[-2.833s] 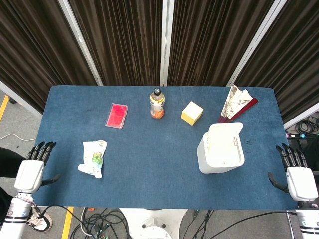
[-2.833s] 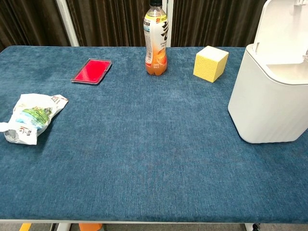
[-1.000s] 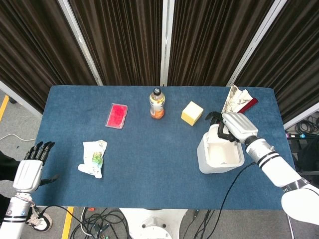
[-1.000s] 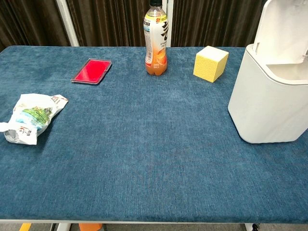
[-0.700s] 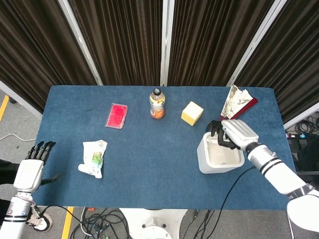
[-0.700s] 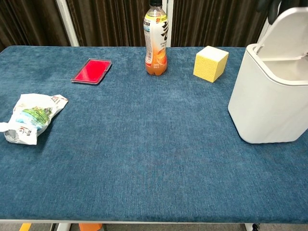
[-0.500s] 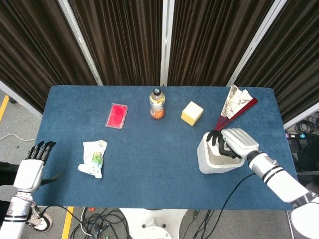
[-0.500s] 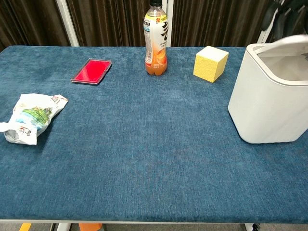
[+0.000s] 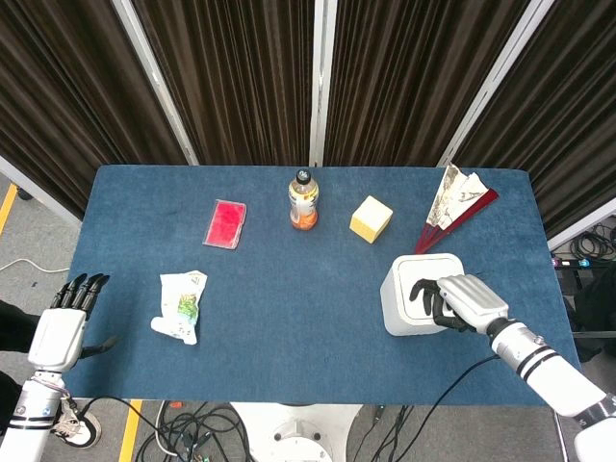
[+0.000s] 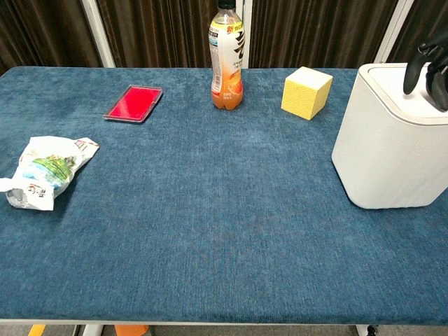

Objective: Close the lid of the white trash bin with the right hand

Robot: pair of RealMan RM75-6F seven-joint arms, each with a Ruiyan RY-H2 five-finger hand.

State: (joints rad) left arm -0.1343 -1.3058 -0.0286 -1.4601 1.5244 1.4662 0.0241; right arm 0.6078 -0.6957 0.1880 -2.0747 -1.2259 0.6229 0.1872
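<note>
Your right robot hand (image 9: 452,303) lies palm down on the lid (image 9: 423,272) of the white trash bin (image 9: 397,306), its dark fingers (image 10: 413,73) curled slightly and resting against the lid's top. It grips nothing; the fingers sit a little apart on the flat surface. The lid lies flat and level on the bin, with no gap showing in the chest view. The bin stands on the blue tabletop (image 9: 289,289) near your right front edge.

Your left robot hand (image 9: 63,325) hangs off the tabletop's left front corner, fingers straight and spread, holding nothing.

Behind the bin, a folded fan (image 9: 452,202) lies near the right rear corner. A yellow cube (image 9: 371,218) sits just left of it, and an orange drink bottle (image 9: 303,200) stands upright further left. A red card case (image 9: 225,224) lies flat beyond that, and a crumpled snack bag (image 9: 181,305) rests near the left front.
</note>
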